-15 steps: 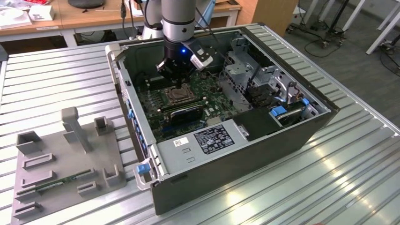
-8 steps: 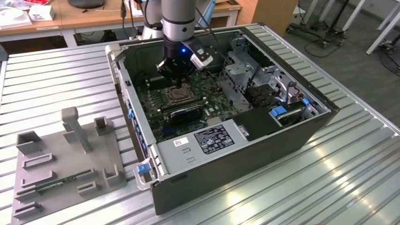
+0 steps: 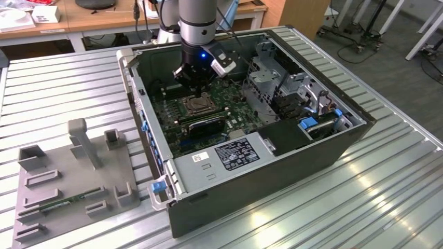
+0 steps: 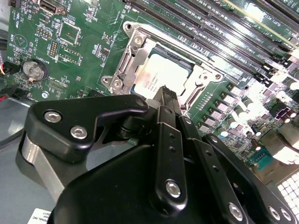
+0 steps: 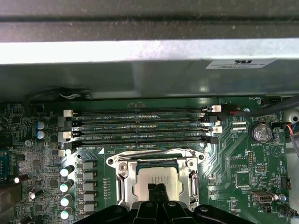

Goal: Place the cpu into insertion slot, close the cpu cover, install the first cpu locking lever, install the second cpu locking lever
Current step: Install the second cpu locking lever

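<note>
The open case (image 3: pixel 263 155) is seen from above in the exterior view; the cpu (image 4: pixel 159 77) (image 5: pixel 156 179) (close-up) is shared by both wrist views.

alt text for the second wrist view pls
The black gripper, jaws together, hangs just over the cpu, which sits in the insertion slot with the cpu cover closed around it. Green motherboard and memory slots surround it.

Lab: slatted metal bench (image 3: pixel 62 93), office desks (image 3: pixel 104 21) behind.

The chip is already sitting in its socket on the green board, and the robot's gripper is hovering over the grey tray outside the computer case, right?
Not quite. The cpu does sit in the insertion slot, but the exterior view shows the gripper inside the case, directly above that socket.
</note>
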### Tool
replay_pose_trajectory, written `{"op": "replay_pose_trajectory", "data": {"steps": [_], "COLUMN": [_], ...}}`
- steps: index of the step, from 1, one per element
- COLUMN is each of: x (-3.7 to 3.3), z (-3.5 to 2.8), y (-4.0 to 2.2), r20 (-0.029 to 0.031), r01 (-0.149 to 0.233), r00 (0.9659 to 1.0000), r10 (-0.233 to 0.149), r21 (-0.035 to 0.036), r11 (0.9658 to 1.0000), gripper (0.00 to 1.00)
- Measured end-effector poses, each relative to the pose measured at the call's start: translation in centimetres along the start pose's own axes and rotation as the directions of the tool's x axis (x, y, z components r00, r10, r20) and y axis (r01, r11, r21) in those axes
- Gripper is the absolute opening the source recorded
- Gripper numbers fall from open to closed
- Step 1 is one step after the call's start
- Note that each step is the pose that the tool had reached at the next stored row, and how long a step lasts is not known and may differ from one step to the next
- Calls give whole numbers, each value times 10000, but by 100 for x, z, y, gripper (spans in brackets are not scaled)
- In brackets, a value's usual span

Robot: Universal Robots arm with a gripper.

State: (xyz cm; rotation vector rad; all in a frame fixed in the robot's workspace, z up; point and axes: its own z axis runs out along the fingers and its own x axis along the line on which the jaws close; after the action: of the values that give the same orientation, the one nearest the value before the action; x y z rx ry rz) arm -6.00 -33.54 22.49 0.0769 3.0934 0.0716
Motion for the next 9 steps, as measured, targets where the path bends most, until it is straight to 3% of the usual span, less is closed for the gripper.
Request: {"op": "replay_pose_trajectory", "data": {"steps": [9], "x": [-1], "z": [-15], "y": [1], "r20": [-1], "r01": [0], "r00": [10000], "r10": [0], "r21": [0], "r11": [10000], "gripper": [11]}}
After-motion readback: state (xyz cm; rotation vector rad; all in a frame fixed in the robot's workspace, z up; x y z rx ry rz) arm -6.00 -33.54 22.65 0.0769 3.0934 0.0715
